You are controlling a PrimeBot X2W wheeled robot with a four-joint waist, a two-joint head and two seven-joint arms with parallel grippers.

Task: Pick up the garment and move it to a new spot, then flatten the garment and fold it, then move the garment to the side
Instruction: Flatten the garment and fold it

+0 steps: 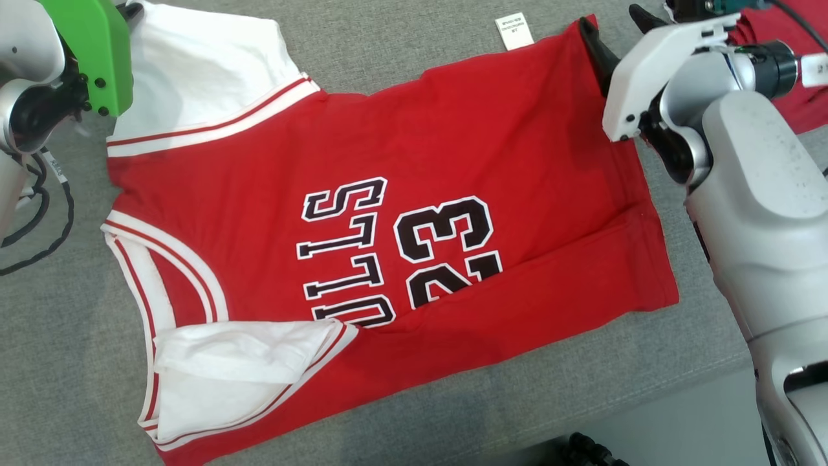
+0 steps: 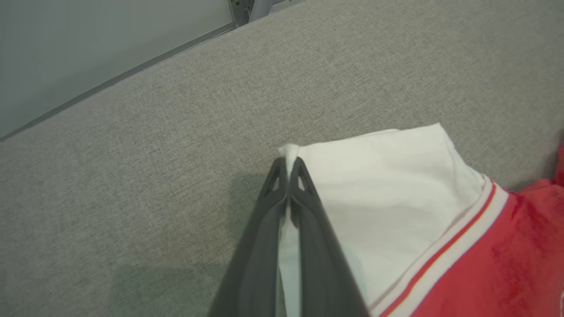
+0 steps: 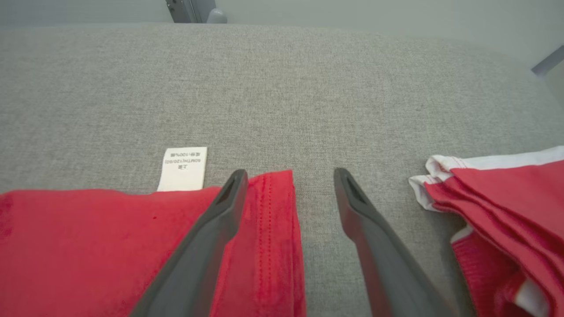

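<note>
garment (image 1: 453,162) spread (red jersey) | left end effector (image 2: 289,164) clamped on white sleeve (image 2: 387,185) | right end effector (image 3: 291,174) agape

A grey woven surface (image 1: 401,58) is seen underneath everything — on it, toward the right, a second red garment (image 3: 506,198) with white trim is laid in folds.

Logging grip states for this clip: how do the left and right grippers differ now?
The left gripper is shut on the jersey at its white sleeve; the right gripper is open, holding nothing. The left is at the sleeve end; the right straddles the red hem. Both have dark fingers.
</note>
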